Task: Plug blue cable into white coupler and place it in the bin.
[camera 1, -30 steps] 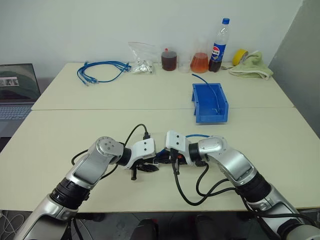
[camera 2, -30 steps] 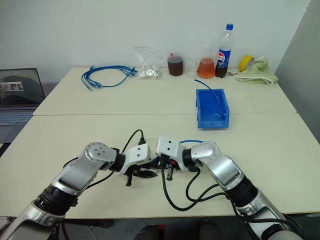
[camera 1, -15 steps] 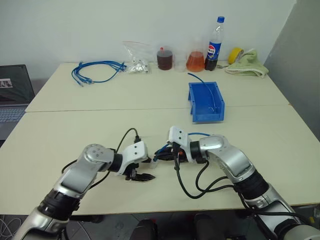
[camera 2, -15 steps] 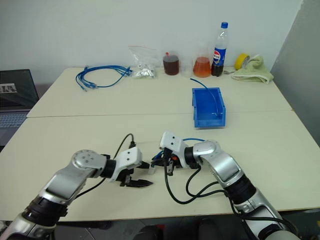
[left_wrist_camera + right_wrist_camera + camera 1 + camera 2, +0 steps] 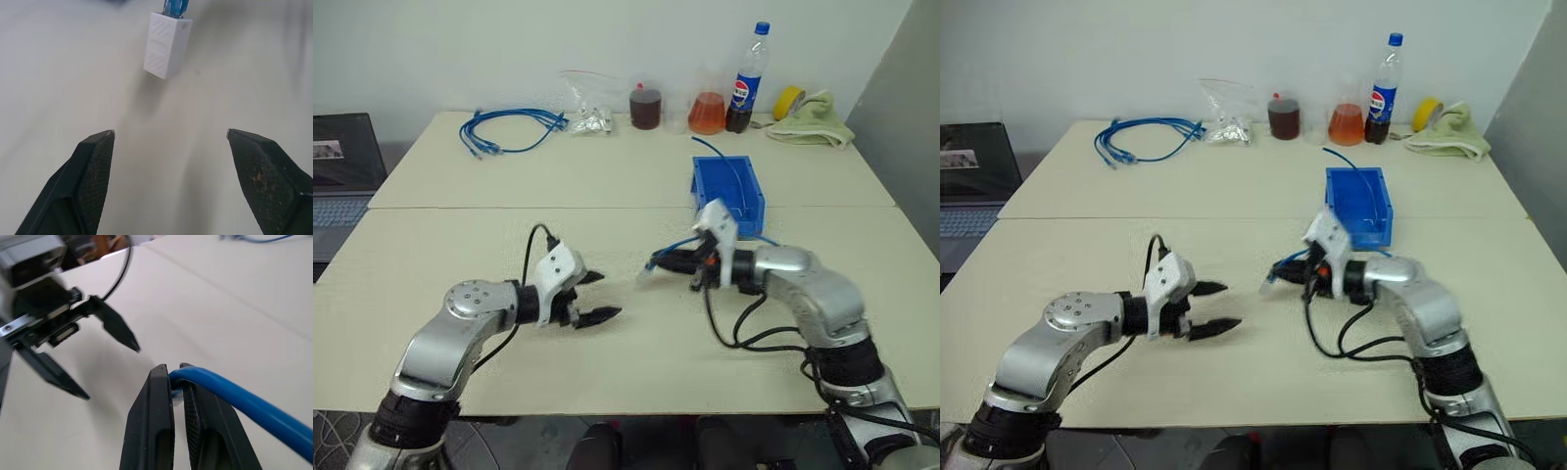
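Cable and coupler are already hanging together as 1 piece. The right gripper (image 5: 177, 377) is pinching the blue cable (image 5: 230, 399) just behind its plug, fingers pressed tight on it, and the white coupler (image 5: 166, 45) is dangling off that end above the surface (image 5: 607, 186), with the cable going into its top face. The left gripper (image 5: 592, 297) is hovering close by, its 2 black fingers spread wide and holding nothing, pointing toward the coupler but apart from it.

The bin (image 5: 728, 195) is sitting just beyond the right gripper, with a thin blue strand arching over its rim; whether that is this same cable's far end I cannot tell.

As for handling, the cable is looking light and springy, limp enough to sag yet stiff enough to swing, so its free length is probably going to trail and could catch on the bin's wall. The coupler is tiny, smooth plastic, likely slippery, and is hanging only by the plug's latch. Holding near the plug, as the right gripper is doing now, is seeming the safest spot, since it keeps the weight off the joint.
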Controlling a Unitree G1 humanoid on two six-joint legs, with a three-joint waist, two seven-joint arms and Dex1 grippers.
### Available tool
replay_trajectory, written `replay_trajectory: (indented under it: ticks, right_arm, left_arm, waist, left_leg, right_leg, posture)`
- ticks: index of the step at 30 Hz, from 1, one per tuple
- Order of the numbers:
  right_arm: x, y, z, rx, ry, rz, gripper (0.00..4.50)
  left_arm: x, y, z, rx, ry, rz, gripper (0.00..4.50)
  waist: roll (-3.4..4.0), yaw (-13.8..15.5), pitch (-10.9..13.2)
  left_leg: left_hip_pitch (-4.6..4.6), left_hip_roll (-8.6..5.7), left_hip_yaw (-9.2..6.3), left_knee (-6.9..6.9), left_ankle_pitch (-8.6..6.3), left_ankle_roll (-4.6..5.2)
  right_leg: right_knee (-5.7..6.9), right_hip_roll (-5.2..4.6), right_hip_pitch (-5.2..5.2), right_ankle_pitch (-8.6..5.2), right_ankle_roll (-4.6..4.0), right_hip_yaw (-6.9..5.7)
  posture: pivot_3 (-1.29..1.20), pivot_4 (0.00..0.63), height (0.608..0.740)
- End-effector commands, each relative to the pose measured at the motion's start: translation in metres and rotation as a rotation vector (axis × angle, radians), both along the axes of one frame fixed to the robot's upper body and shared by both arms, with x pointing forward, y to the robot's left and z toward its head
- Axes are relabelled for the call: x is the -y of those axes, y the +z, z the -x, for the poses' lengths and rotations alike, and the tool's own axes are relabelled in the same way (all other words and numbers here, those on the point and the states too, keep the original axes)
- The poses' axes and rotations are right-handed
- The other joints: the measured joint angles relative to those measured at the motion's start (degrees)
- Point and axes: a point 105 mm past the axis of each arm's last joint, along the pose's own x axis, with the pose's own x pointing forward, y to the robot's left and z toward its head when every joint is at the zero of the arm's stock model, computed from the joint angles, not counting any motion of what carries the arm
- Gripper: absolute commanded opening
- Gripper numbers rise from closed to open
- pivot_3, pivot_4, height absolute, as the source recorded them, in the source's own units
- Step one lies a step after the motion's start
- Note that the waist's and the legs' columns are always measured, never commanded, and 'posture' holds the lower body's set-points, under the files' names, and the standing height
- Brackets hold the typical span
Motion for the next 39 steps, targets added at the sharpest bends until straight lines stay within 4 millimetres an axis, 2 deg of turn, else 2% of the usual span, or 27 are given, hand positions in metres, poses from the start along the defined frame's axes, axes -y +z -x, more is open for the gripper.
replay_trajectory:
  ticks: [1,5,8,12,17,19,21,26,31,35,39]
  right_arm:
    - [0.025,0.035,-0.008,0.060,-0.093,-0.075,0.01]
    - [0.063,0.047,-0.035,0.053,-0.218,-0.087,0.01]
    - [0.079,0.054,-0.055,0.058,-0.281,-0.087,0.01]
    - [0.089,0.048,-0.077,0.041,-0.305,-0.026,0.01]
    - [0.085,0.026,-0.093,-0.071,-0.236,0.089,0.01]
    - [0.087,0.020,-0.101,-0.081,-0.234,0.157,0.72]
    - [0.090,0.021,-0.110,-0.089,-0.258,0.170,1.11]
    - [0.098,0.043,-0.136,-0.055,-0.418,0.117,2.30]
    - [0.102,0.051,-0.146,-0.007,-0.503,0.129,3.36]
    - [0.103,0.048,-0.146,0.003,-0.504,0.159,4.44]
    - [0.113,0.048,-0.147,0.020,-0.534,0.162,4.48]
  left_arm:
    - [0.013,0.032,-0.016,0.134,0.066,0.030,3.85]
    - [0.037,0.041,-0.020,0.167,0.003,0.035,3.85]
    - [0.050,0.043,-0.026,0.170,-0.007,0.056,3.85]
    - [0.065,0.043,-0.029,0.178,-0.027,0.072,3.85]
    - [0.072,0.044,-0.029,0.185,-0.048,0.071,3.85]
    - [0.075,0.045,-0.029,0.187,-0.056,0.073,3.85]
    - [0.076,0.045,-0.028,0.189,-0.064,0.072,3.85]
    - [0.080,0.046,-0.029,0.201,-0.074,0.061,3.85]
    - [0.083,0.045,-0.028,0.194,-0.081,0.067,3.85]
    - [0.085,0.045,-0.027,0.189,-0.089,0.070,3.85]
    - [0.084,0.045,-0.029,0.187,-0.087,0.070,3.85]
  waist:
    - [-0.02,0.0,0.0]
    - [-0.02,-0.4,0.0]
    - [-0.03,-0.5,0.0]
    - [-0.03,-0.6,0.0]
    - [-0.03,-0.8,0.1]
    - [-0.04,-0.8,0.1]
    - [-0.04,-0.8,0.1]
    - [-0.02,-1.0,0.1]
    - [-0.02,-1.0,0.1]
    - [-0.01,-1.0,0.1]
    - [-0.01,-1.2,0.1]
  left_leg:
    - [-0.02,-0.08,0.00,0.00,0.01,0.00]
    - [-0.01,-0.14,0.14,-0.04,0.00,0.01]
    - [-0.02,-0.16,0.28,-0.04,0.01,0.00]
    - [-0.01,-0.13,0.38,-0.06,0.01,0.00]
    - [-0.05,-0.15,0.44,-0.02,0.10,-0.16]
    - [-0.07,-0.16,0.45,-0.03,0.12,-0.20]
    - [-0.08,-0.17,0.46,-0.03,0.13,-0.21]
    - [-0.08,-0.16,0.45,-0.04,0.15,-0.25]
    - [-0.10,-0.17,0.46,-0.06,0.15,-0.27]
    - [-0.13,-0.20,0.48,-0.05,0.16,-0.27]
    - [-0.12,-0.20,0.49,-0.04,0.16,-0.27]
  right_leg:
    - [0.01,-0.07,0.00,0.01,0.01,-0.02]
    - [-0.03,-0.09,-0.01,0.01,0.01,0.06]
    - [-0.04,-0.12,-0.05,0.01,0.01,0.11]
    - [-0.02,-0.10,-0.05,0.01,0.00,0.09]
    - [-0.04,-0.13,-0.06,0.01,0.00,0.10]
    - [-0.04,-0.15,-0.07,0.01,0.00,0.10]
    - [-0.05,-0.17,-0.07,0.01,0.00,0.09]
    - [-0.05,-0.18,-0.10,0.01,0.00,0.10]
    - [-0.09,-0.22,-0.10,0.01,0.00,0.11]
    - [-0.08,-0.26,-0.10,0.01,0.00,0.11]
    - [-0.06,-0.26,-0.10,0.01,0.00,0.10]
  posture:
    - [0.00,0.150,0.740]
    - [0.00,0.150,0.740]
    - [0.00,0.150,0.740]
    - [0.00,0.150,0.740]
    - [0.00,0.150,0.740]
    - [0.00,0.150,0.740]
    - [0.00,0.150,0.740]
    - [0.00,0.150,0.740]
    - [0.00,0.150,0.740]
    - [0.00,0.150,0.740]
    - [0.00,0.150,0.740]
